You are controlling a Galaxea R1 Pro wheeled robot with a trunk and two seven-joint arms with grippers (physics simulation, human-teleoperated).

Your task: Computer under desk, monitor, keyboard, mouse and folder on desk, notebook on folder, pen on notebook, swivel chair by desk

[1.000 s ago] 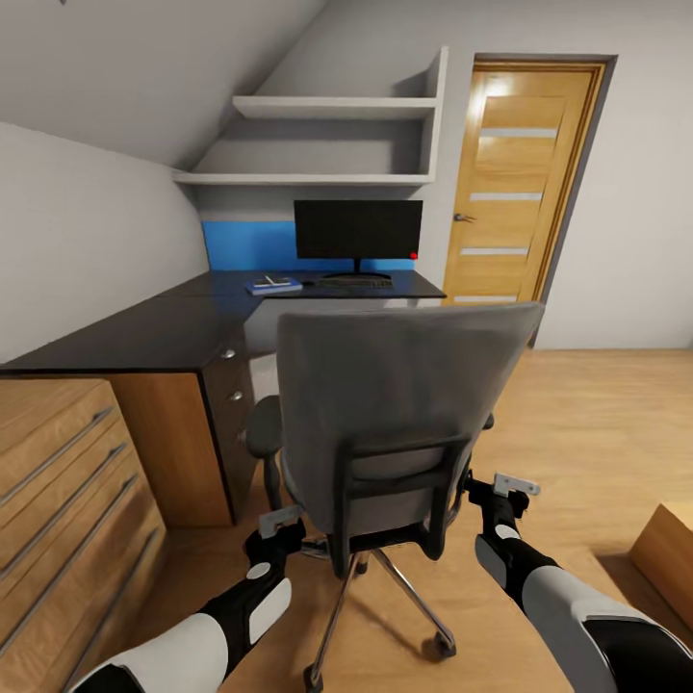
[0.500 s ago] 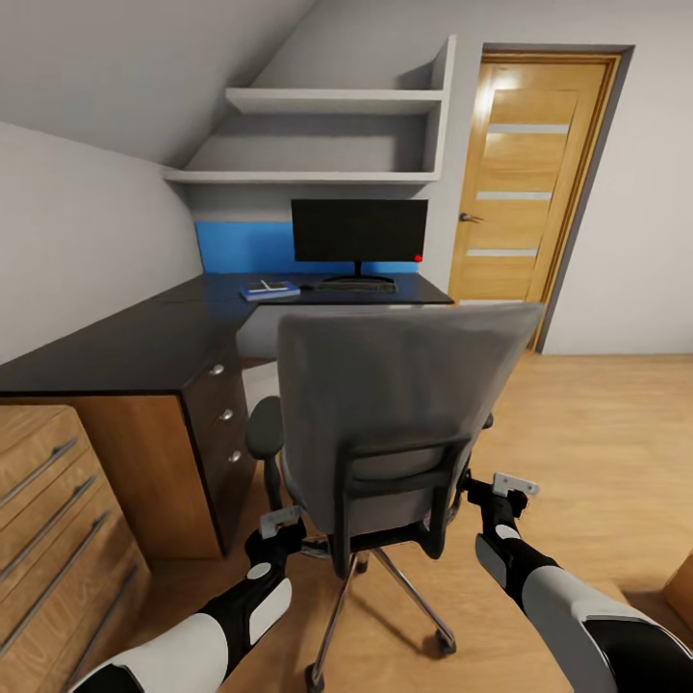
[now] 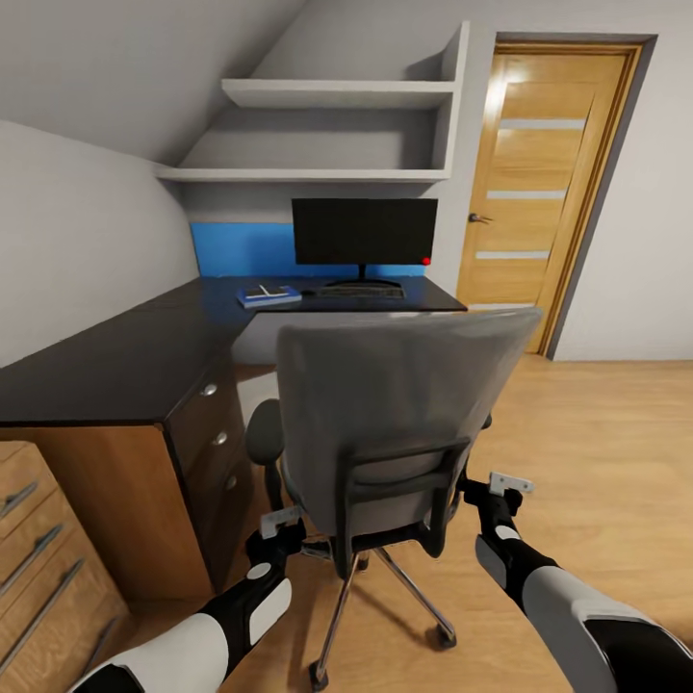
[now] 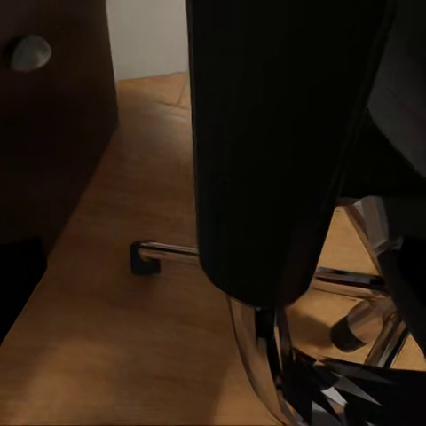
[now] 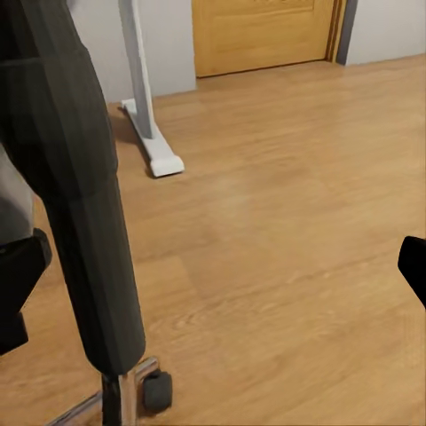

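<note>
- The swivel chair [image 3: 395, 423] stands between the left gripper [image 3: 280, 527] and the right gripper [image 3: 496, 489], its back toward the camera; each gripper is at one side of the backrest frame.
- I cannot tell whether either gripper is clamped or spread.
- Both forearms reach forward, low.
- Beyond the grippers, the desk [image 3: 144, 351] carries the monitor [image 3: 364, 232], keyboard [image 3: 358, 291] and folder [image 3: 269, 295].

Black desk [image 3: 125, 356] bearing monitor [image 3: 364, 232], keyboard [image 3: 361, 292]

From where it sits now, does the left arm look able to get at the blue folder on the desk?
Probably not. The left gripper sits low beside the swivel chair, which stands between it and the folder far back on the desk.
</note>
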